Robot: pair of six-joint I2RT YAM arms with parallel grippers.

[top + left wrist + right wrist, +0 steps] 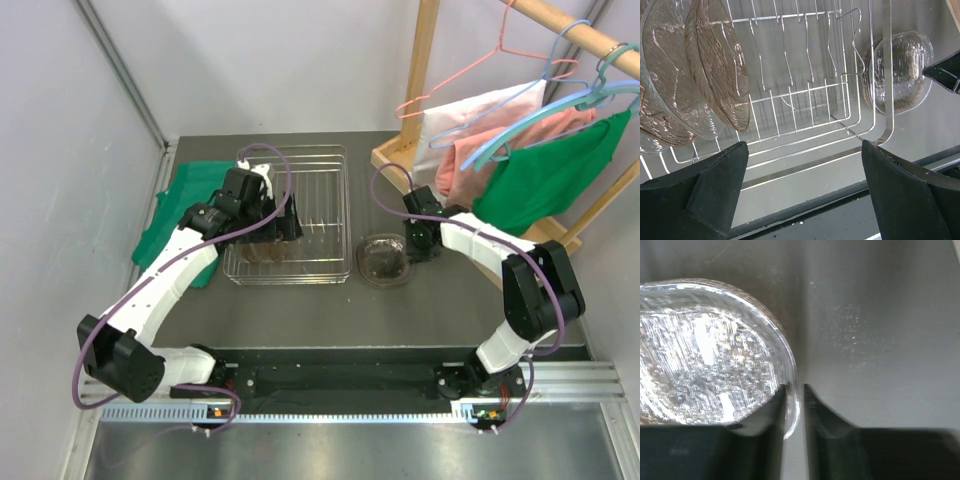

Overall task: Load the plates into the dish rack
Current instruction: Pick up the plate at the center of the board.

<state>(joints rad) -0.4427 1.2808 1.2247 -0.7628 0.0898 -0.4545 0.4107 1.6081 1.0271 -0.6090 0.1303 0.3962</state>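
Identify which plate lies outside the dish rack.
The clear plate flat on the table, right of the dish rack, its rim straddled by the right gripper; the other plates stand upright inside.

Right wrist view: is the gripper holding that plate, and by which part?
The right gripper straddles the rim of the plate, which lies flat on the table; whether it is pinched yet cannot be told.

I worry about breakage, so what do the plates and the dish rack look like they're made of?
The dish rack seems to be shiny plated metal wire, thin and reflective. The plates in it look like glossy pressed glass, amber-tinted: see-through, with a bubbly raised pattern. The loose plate beside it looks clearer.
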